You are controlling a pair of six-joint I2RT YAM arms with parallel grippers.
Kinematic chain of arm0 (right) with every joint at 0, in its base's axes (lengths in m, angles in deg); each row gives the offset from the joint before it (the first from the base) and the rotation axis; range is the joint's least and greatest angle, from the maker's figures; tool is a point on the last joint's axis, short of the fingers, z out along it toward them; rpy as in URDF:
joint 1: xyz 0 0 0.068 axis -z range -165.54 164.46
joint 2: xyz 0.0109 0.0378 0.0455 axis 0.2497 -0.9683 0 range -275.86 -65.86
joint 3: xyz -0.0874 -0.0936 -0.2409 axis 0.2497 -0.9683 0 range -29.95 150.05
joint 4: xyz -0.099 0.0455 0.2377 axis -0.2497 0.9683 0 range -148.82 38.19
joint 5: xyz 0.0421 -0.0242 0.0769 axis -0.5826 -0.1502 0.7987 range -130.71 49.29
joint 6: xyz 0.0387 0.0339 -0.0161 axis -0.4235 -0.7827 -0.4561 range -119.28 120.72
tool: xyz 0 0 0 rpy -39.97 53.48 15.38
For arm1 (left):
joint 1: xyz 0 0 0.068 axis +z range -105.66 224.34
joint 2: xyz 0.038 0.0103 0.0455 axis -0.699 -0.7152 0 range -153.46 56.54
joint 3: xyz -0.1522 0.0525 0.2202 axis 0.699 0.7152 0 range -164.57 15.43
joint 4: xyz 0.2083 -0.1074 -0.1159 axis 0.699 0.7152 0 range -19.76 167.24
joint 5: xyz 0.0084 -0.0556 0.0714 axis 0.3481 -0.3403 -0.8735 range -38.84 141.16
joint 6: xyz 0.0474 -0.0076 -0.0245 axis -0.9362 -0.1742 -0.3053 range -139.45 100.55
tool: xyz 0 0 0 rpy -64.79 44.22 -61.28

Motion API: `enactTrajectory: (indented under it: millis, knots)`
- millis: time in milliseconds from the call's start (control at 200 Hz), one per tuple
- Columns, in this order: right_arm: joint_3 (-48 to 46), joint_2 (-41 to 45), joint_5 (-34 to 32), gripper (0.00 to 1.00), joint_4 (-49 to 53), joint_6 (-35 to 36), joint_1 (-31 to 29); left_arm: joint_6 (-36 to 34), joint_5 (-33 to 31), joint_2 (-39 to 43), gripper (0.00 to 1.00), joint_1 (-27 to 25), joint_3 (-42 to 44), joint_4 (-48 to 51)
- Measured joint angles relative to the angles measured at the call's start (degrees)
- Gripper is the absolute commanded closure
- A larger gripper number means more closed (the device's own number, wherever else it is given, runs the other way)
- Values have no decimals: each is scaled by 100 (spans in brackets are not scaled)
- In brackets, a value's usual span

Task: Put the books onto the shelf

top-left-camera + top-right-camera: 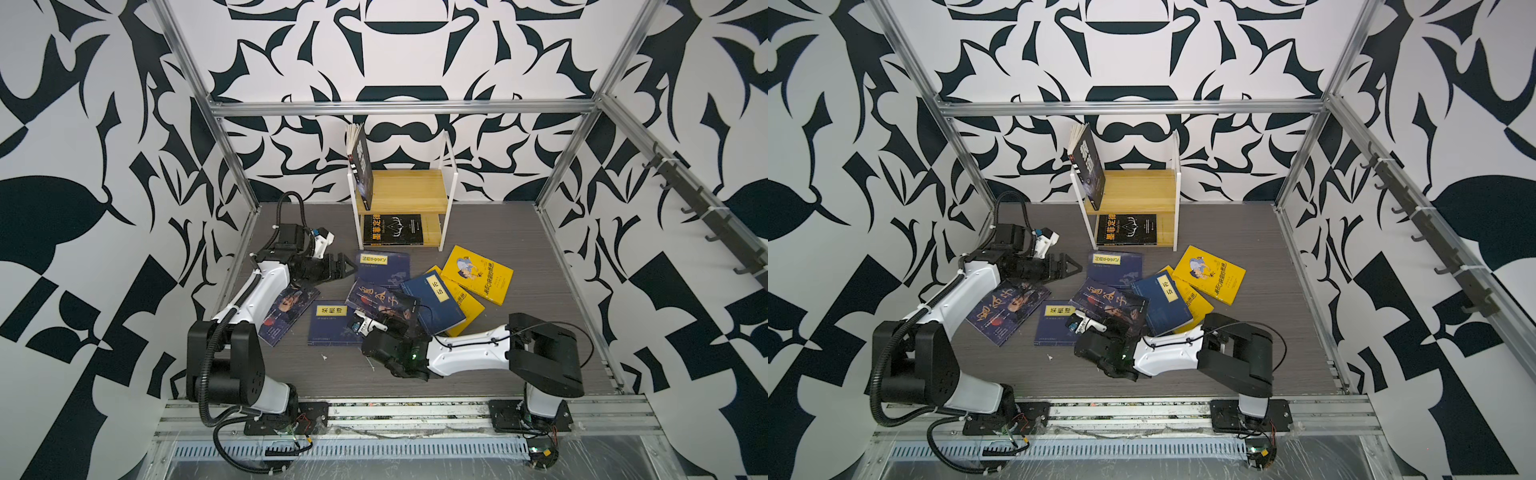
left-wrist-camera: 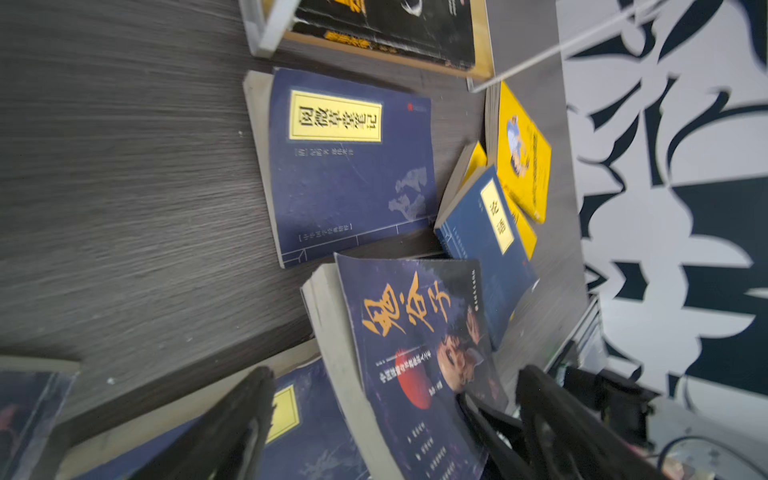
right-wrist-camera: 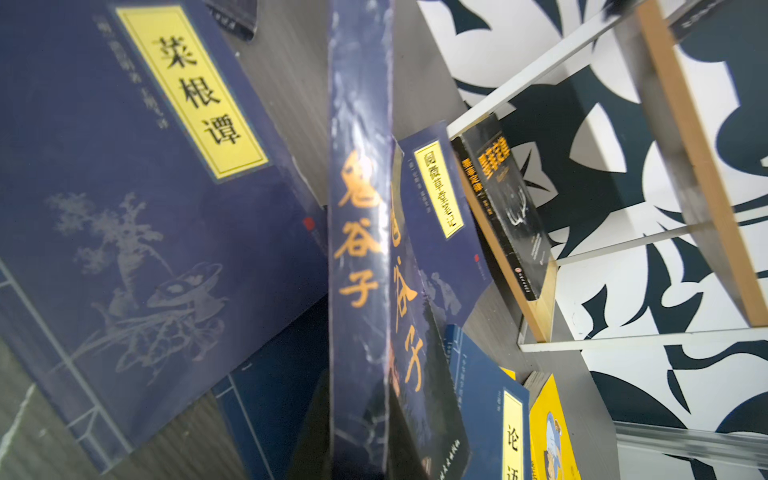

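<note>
The left hand (image 1: 347, 269) hangs with its fingers spread wide, gripping nothing, just beside a navy book (image 1: 384, 269) lying flat on the desk (image 1: 519, 232). The right hand (image 1: 394, 322) is clamped on the near edge of the dark blue portrait book (image 1: 380, 301), which sits tilted up. The other books lie scattered before the shelf (image 1: 411, 187) at the back.

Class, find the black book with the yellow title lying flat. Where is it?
In both top views the black book lies on the lower board of the shelf, below a dark book leaning at the top board's left end.
</note>
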Motion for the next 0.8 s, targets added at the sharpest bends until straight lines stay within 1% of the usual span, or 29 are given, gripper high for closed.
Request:
enactTrajectory:
  millis: [50, 305, 405, 480, 535, 590, 620, 695, 800]
  knots:
    - [-79, 66, -33, 100, -186, 101, 20, 90, 101, 24, 0, 31, 81, -81]
    - [-461, 243, -348, 100, -1493, 774, 85, 557, 925, 42, 0, 101, 343, -297]
    - [-505, 258, -374, 100, -1930, 1047, 103, 765, 1255, 59, 0, 144, 398, -481]
    - [-516, 258, -380, 100, -2240, 1279, 109, 866, 1379, 74, 1, 149, 479, -608]
    - [-516, 258, -382, 100, -2439, 1419, 122, 914, 1408, 74, 6, 151, 531, -662]
    - [-516, 256, -380, 100, -2610, 1556, 129, 968, 1436, 74, 14, 151, 557, -688]
    - [-516, 254, -376, 100, -2673, 1617, 129, 1016, 1460, 74, 22, 151, 562, -715]
    - [-516, 199, -372, 100, -2793, 1786, 129, 1126, 1532, 74, 37, 151, 562, -811]
    - [-516, 39, -374, 100, -2962, 1958, 131, 1305, 1561, 74, 66, 151, 566, -901]
